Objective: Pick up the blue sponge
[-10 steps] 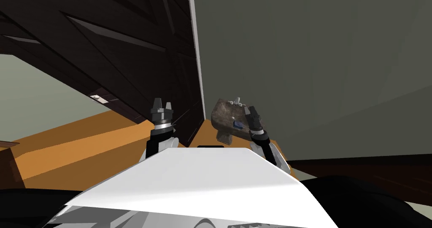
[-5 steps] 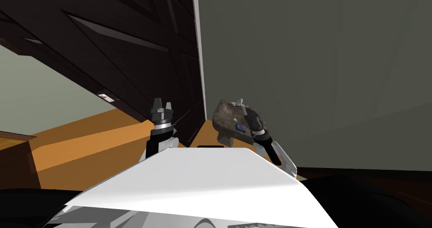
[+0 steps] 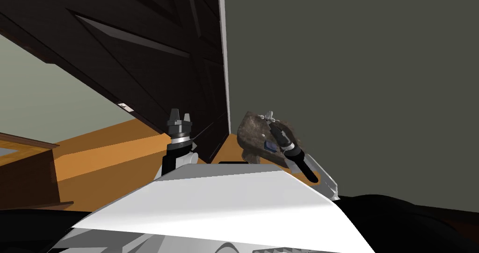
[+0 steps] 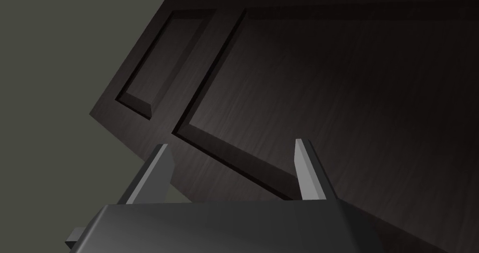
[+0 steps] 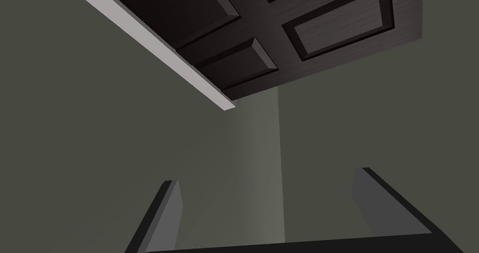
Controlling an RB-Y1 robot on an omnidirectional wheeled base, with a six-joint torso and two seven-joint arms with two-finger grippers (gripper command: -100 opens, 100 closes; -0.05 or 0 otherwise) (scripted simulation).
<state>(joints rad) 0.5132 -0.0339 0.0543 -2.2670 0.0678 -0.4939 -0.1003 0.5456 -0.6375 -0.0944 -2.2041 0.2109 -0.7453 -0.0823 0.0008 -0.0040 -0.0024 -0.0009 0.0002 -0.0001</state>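
Blue sponge (image 3: 270, 146) lay in a mottled brown basin (image 3: 248, 128), close beside the right gripper (image 5: 266, 176) and back from its fingertips. The blades were spread, nothing between them, and aimed up at a dark panelled door (image 5: 299, 35), off the sponge. Judged: tip the wrist down until the sponge sits between the blades, then descend and close. Left gripper (image 4: 230, 142) spread, idle.
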